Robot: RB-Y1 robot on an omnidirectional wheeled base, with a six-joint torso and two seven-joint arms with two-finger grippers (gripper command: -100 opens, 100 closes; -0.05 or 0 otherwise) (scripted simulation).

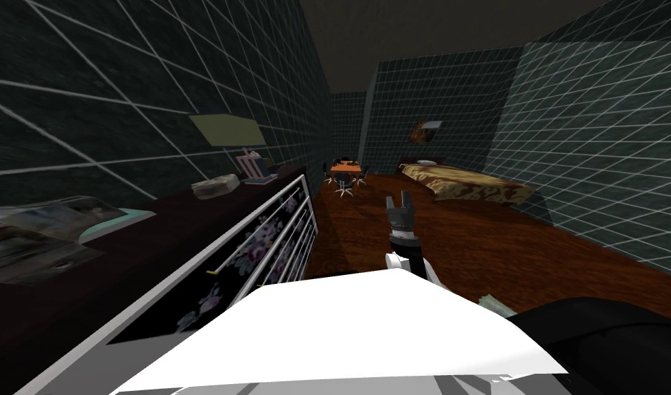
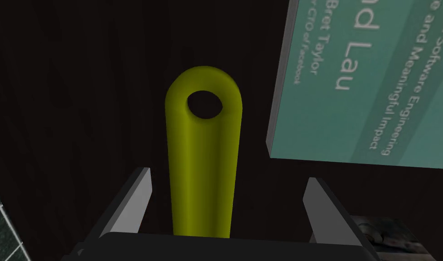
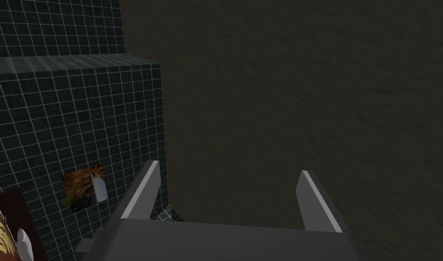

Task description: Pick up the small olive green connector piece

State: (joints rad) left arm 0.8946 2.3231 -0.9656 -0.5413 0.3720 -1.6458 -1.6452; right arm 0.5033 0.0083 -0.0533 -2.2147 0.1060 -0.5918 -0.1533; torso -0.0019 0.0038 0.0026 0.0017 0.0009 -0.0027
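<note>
Left wrist view puts the task's thing squarely in my reach: the small olive green connector piece (image 2: 202, 149), a smooth rounded bar with a round hole through its far end, lies on a dark, almost black wooden top (image 2: 71, 113) and runs straight out towards twelve o'clock between the two blades of my left claw (image 2: 228, 174). That claw is wide, one blade on each side of the bar with a clear gap to both, so nothing is gripped yet. I judge the lining-up done, with the squeeze and the lift left to do. A teal hardback book with white lettering (image 2: 365, 81) lies just beside the piece, at about two o'clock from it, apart from it and outside my blades. My right claw (image 1: 400, 204) hangs out over the floor at twelve o'clock from my chest, its blades (image 3: 155, 181) also wide and holding nothing. The bar's near end is hidden behind my left claw's dark body, so I cannot tell its full length or how deep it sits between the blades. Nor can I tell how high my blade tips stand above the dark top, and the book's edges are cut off.
</note>
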